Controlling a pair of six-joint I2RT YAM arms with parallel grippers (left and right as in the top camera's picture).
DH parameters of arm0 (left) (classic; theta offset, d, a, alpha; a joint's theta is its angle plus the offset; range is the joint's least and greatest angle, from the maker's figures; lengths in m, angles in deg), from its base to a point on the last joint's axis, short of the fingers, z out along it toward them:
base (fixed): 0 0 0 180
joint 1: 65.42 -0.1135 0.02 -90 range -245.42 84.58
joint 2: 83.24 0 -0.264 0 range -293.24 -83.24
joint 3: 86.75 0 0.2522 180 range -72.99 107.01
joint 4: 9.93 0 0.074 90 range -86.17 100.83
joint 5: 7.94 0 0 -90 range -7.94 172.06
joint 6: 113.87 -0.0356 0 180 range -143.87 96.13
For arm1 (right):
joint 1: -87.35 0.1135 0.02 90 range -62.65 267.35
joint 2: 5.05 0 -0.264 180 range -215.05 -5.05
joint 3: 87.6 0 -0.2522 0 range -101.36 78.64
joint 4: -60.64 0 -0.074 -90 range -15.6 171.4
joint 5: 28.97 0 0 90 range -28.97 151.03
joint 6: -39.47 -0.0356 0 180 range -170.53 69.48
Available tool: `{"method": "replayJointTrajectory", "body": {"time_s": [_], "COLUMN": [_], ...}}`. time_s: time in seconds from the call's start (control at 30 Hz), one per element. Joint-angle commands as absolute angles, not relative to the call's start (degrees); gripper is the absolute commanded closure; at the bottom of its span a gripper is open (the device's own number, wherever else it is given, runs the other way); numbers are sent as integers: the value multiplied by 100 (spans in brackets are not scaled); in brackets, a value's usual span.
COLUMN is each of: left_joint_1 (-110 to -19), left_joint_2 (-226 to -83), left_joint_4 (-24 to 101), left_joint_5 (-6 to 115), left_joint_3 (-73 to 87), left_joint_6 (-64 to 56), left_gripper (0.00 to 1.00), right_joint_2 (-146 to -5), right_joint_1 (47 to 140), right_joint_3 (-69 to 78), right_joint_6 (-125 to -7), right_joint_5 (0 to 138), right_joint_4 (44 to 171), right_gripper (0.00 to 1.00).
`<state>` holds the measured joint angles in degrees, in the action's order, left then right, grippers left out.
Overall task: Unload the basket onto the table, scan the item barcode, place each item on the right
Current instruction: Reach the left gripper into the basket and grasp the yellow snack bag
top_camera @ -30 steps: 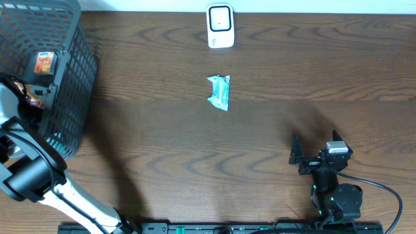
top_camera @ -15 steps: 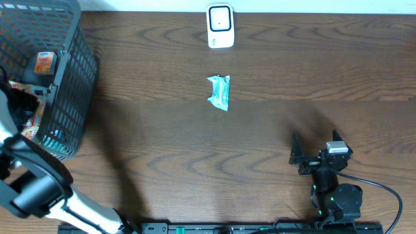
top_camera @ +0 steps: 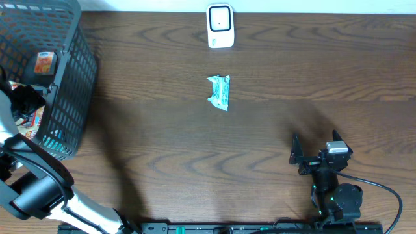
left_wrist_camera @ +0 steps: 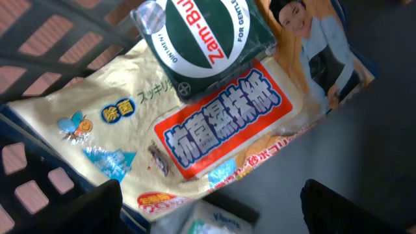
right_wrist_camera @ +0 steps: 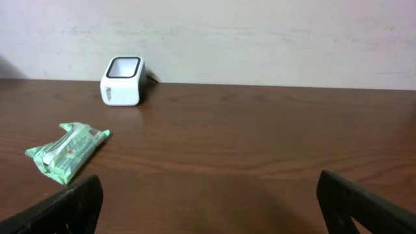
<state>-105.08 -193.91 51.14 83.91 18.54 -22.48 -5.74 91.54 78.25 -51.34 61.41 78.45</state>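
Reach out with the wide-open, empty right fingers, pinch the green packet lying on the surface, and turn its bars toward the white scanner just beyond. Farther left, in the basket: open, empty left fingers over a green tin and yellow pack.

Overhead top-down; right wrist low, toward scanner (shared); left wrist close in basket.
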Motion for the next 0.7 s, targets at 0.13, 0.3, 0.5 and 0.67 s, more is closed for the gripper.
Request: {"method": "replayJointTrajectory", "body": {"time_s": [0.13,0.3,0.5,0.67], "left_joint_1": [-10532,-10521,-10521,-10521], "left_joint_2": [-19491,-19491,-19491,-19491], "left_joint_4": [4631,4139,3663,3490], "left_joint_5": [8393,8400,8463,8463], "left_joint_3": [1159,755,671,669], "left_joint_6": [-3302,-3693,-4154,-4532], "left_gripper": [13,13,13,17], "right_joint_2": [-544,-544,-544,-544], "right_joint_1": [9108,9108,9108,9108], "right_joint_3": [7834,7834,7834,7834], "right_joint_6": [-5130,-5130,-5130,-5130], "right_joint_5": [6115,6115,6115,6115], "right_joint_4": [7874,7871,7871,7871], "right_gripper": [1,1,1,1]}}
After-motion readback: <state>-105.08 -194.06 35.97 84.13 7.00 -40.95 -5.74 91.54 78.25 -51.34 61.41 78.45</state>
